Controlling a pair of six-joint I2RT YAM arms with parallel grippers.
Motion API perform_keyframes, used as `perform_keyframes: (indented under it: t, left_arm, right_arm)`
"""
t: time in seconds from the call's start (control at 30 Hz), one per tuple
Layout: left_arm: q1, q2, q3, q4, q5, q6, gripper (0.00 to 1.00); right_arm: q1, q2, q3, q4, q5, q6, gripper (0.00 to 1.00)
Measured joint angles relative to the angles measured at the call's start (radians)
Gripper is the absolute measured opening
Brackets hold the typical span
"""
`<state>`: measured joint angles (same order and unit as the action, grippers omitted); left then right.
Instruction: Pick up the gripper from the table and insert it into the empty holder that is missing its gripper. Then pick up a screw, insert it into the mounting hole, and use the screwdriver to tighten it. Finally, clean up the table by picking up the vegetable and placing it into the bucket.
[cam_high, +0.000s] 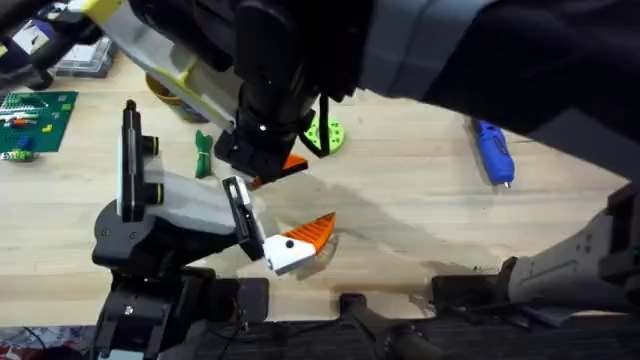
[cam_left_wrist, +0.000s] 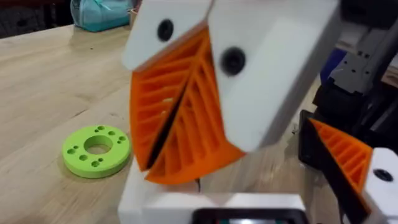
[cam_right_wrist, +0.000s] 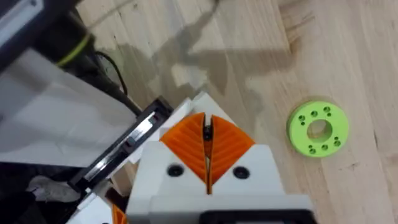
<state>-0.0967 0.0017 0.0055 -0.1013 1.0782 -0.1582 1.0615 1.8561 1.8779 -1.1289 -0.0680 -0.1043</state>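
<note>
Reaching in over the tabletop, the left arm was seen at the left, an orange-padded gripper at its front end. The left gripper was open, with only one finger fitted; the right gripper was clenched, pads pressed together. The screwdriver was seen well apart, far to the right of the lime-green disc.

Left gripper: a single orange pad, standing apart, arm raised over table centre; right gripper: pads closed, arm reaching across, pointing down.
</note>
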Motion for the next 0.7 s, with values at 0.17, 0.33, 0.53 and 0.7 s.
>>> perform_keyframes:
  t: [0.17,0.33,0.53,0.7]
  left_arm:
    - [0.000,0.001,0.000,-0.001,0.002,-0.001,0.986]
    - [0.000,0.003,0.000,0.000,0.002,-0.003,0.986]
    - [0.000,0.004,0.000,-0.001,0.003,-0.004,0.986]
    - [0.000,0.004,0.000,-0.001,0.003,-0.004,0.986]
  right_arm:
    - [0.000,0.000,-0.019,0.014,0.000,0.000,0.010]
    - [0.000,0.000,-0.021,0.014,-0.001,0.000,0.010]
    - [0.000,0.000,-0.021,0.011,0.000,0.000,0.010]
    - [-0.001,0.000,-0.021,0.009,0.000,0.005,0.094]
